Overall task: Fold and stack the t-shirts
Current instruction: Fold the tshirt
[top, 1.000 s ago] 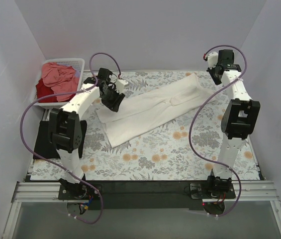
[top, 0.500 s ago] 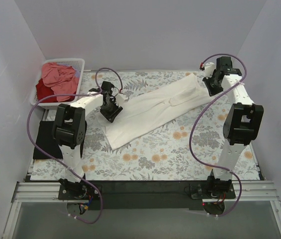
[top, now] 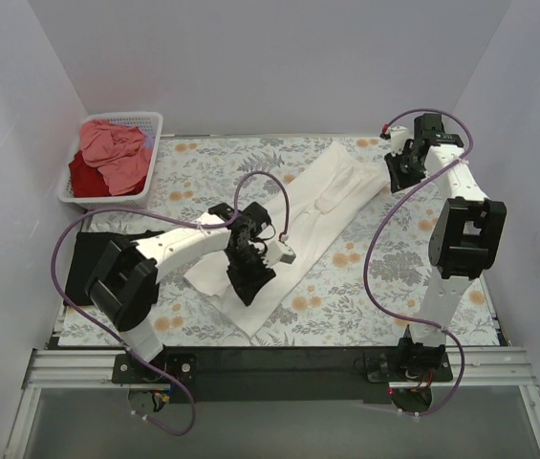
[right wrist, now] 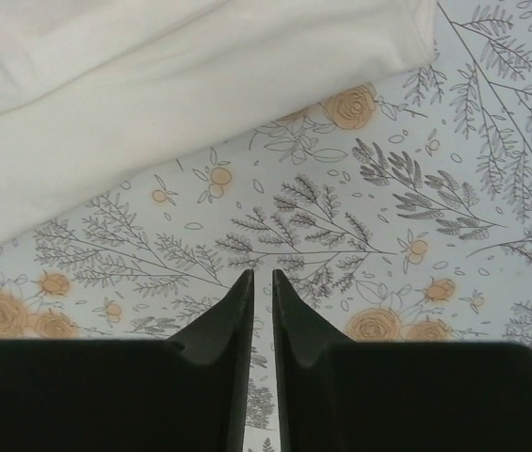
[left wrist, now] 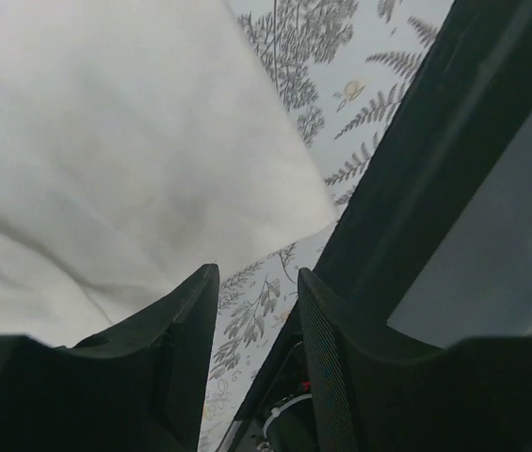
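The cream-white t-shirt [top: 317, 201] lies folded into a long strip, running diagonally from the near centre to the far right of the tablecloth. My left gripper [top: 248, 287] hovers over its near end. In the left wrist view this gripper [left wrist: 258, 273] is open, only tablecloth shows between the fingers, and the shirt [left wrist: 105, 141] lies to their left. My right gripper [top: 396, 177] is beside the shirt's far end. In its wrist view its jaws [right wrist: 262, 275] are nearly together and empty, with the shirt's edge [right wrist: 153, 75] ahead of them. A salmon-pink shirt [top: 112, 148] and a dark red one [top: 80, 177] are heaped in the basket.
The white lattice basket [top: 107, 199] stands at the far left corner. A flat black cloth [top: 83, 268] lies at the table's left edge behind the left arm's elbow. The black front rail [left wrist: 407, 188] is close ahead of the left gripper. White walls enclose three sides.
My left gripper has swung from the far left to the near centre. The shirt's near end came with it, so the strip lies steeper. The right gripper has dropped slightly leftward.
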